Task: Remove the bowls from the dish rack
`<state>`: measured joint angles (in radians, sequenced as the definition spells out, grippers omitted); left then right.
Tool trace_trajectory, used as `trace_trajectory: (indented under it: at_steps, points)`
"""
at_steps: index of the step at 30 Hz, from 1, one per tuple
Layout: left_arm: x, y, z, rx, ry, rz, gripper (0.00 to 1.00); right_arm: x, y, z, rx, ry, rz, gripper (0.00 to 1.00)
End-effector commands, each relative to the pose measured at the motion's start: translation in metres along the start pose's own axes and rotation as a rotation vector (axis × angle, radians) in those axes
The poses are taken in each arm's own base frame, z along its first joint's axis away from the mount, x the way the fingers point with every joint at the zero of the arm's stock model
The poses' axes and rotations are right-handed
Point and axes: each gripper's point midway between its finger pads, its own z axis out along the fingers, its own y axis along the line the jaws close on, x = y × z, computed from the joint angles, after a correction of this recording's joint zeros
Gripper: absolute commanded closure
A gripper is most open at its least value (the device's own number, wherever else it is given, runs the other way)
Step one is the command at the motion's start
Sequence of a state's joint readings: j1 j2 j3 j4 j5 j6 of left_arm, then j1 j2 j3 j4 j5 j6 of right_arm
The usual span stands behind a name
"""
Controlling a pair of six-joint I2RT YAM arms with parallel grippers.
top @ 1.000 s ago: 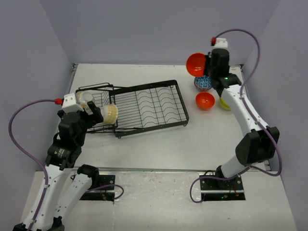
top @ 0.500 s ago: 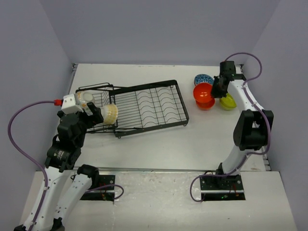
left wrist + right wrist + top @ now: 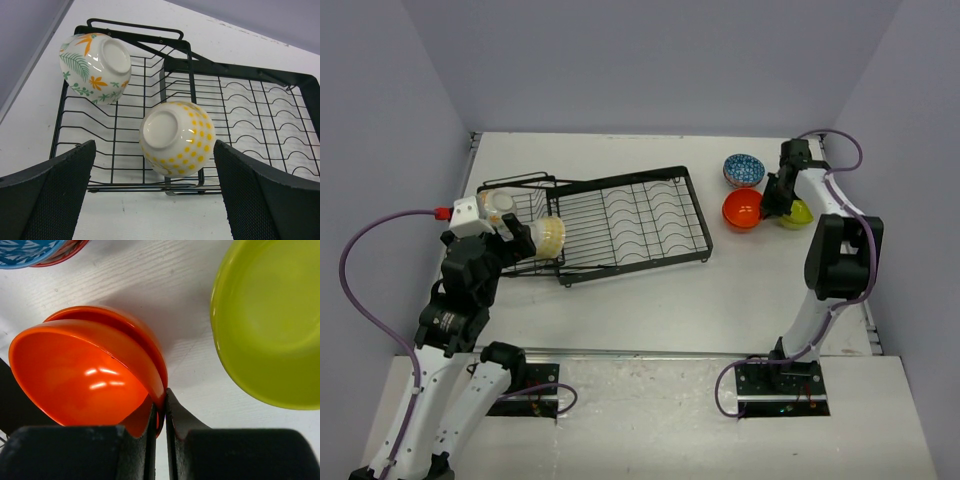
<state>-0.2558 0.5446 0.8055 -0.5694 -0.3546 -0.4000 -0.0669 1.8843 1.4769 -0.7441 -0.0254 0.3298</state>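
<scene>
The black wire dish rack (image 3: 620, 215) lies mid-table. Its small basket end (image 3: 125, 150) holds a white floral bowl (image 3: 95, 61) and a white bowl with yellow dots (image 3: 177, 138), both tipped with their bases toward the camera. My left gripper (image 3: 160, 200) is open high above the table, well short of the dotted bowl, not touching it. My right gripper (image 3: 161, 415) is shut on the rim of an orange bowl (image 3: 85, 375), which sits tilted inside a second orange bowl (image 3: 150, 340) on the table.
A lime green bowl (image 3: 270, 320) sits close to the right of the orange ones, and a blue-and-white patterned bowl (image 3: 30, 250) lies behind them. In the top view they cluster at the back right: orange (image 3: 742, 208), green (image 3: 800, 213), blue (image 3: 744, 169).
My right arm has carried the orange bowl down from high above the table and set it into the other orange bowl. The left arm has not moved.
</scene>
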Motion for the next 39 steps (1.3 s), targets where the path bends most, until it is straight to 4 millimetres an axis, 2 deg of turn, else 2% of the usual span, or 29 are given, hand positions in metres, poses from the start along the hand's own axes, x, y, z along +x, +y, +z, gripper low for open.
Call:
trace_trajectory:
  at_steps: [1,6,9,13,22,30,32,36,39]
  points:
    - [-0.008,-0.003,0.0,0.016,-0.034,-0.006,0.0,-0.001,0.008,0.005,-0.054,0.019,0.026,0.96]
    - [-0.01,-0.003,0.0,0.017,-0.039,-0.008,0.0,0.005,0.019,0.012,-0.115,0.065,0.034,0.92]
    - [-0.009,-0.003,0.0,0.018,-0.039,-0.008,0.0,0.004,0.021,0.011,-0.124,0.062,0.04,0.91]
    - [-0.011,-0.004,-0.001,0.02,-0.043,-0.009,0.0,0.003,0.021,0.005,-0.132,0.052,0.044,0.8]
    - [-0.01,-0.003,-0.001,0.019,-0.042,-0.009,0.0,-0.007,0.031,-0.02,-0.183,-0.009,0.042,0.8]
    - [-0.01,-0.003,-0.001,0.016,-0.041,-0.008,0.0,0.004,0.032,-0.005,-0.198,0.038,0.043,0.78]
    - [-0.011,-0.003,-0.001,0.016,-0.043,-0.009,0.0,0.003,0.031,-0.008,-0.196,0.023,0.046,0.79]
    - [-0.01,-0.003,-0.001,0.017,-0.041,-0.009,0.0,-0.002,0.034,-0.017,-0.209,-0.01,0.046,0.86]
    - [-0.009,-0.003,0.0,0.015,-0.039,-0.008,0.0,-0.002,0.037,-0.019,-0.224,-0.008,0.045,0.85]
